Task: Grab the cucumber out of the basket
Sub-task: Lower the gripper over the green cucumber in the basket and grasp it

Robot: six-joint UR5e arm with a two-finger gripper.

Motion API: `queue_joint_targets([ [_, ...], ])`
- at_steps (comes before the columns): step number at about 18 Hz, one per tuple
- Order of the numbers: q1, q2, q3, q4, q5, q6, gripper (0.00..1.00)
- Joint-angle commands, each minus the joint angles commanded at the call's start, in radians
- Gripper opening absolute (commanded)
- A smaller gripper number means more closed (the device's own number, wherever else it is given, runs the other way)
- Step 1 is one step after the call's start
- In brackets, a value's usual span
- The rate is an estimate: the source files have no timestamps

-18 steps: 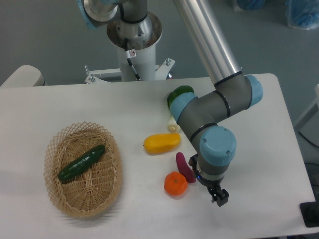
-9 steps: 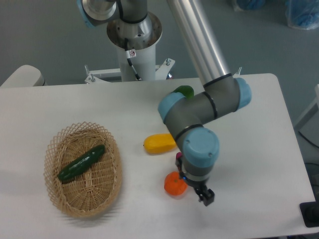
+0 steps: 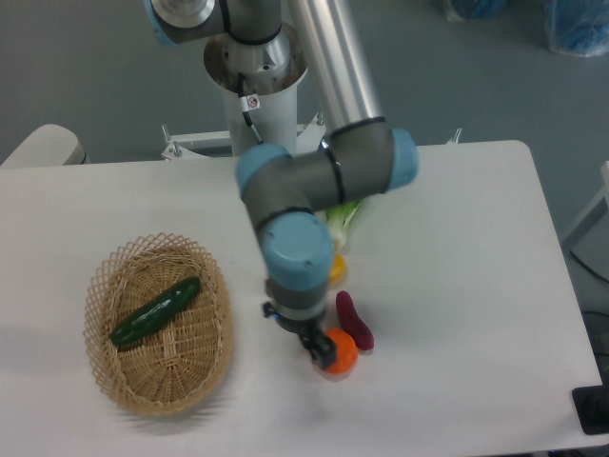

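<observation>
Cucumber (image 3: 156, 310), dark green and glossy, lies aslant in the middle of the wicker basket (image 3: 107, 381), untouched and in plain view, at the left side of the white counter (image 3: 457, 238).

The arm has swung sharply leftward over the past second, carrying the tool (image 3: 322, 352) from the far right of the loose vegetables to their basket side. It now hangs low over the counter just beside an orange round fruit (image 3: 343, 354), with a small purple vegetable (image 3: 354, 320) close on the far side of that fruit. A yellow vegetable (image 3: 336, 268) and a leafy bok choy (image 3: 344, 217) are mostly hidden behind the arm's grey and blue joints.

Whether the tool's fingers stand apart or together cannot be told from here; they are small, dark and seen almost end-on. Nothing appears to be held.

The sweep has closed much of the gap to the basket, but the tool is short of its rim and the cucumber is not yet reached. The approach looks well under way; the descent into the basket and the grasp remain ahead.
</observation>
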Motion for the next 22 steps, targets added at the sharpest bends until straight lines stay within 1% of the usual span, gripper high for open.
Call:
queue_joint_targets([
  [2,-0.035,0.014,-0.045,0.006,-0.003,-0.031,1.0],
  [6,-0.115,0.014,-0.08,0.008,-0.005,-0.158,1.0],
  [7,-0.138,0.011,-0.092,0.015,-0.006,-0.181,1.0],
  [10,-0.184,0.003,-0.143,0.084,-0.006,-0.232,1.0],
  [12,-0.206,-0.006,-0.172,0.15,-0.005,-0.288,1.0],
  [13,-0.207,-0.014,-0.177,0.178,-0.005,-0.32,1.0],
  [14,-0.215,-0.021,-0.177,0.184,-0.006,-0.345,1.0],
  [17,-0.233,-0.058,-0.178,0.186,-0.005,-0.379,1.0],
  [19,-0.235,-0.061,-0.177,0.186,-0.006,-0.404,1.0],
  [22,-0.235,-0.061,-0.175,0.184,-0.024,-0.404,1.0],
])
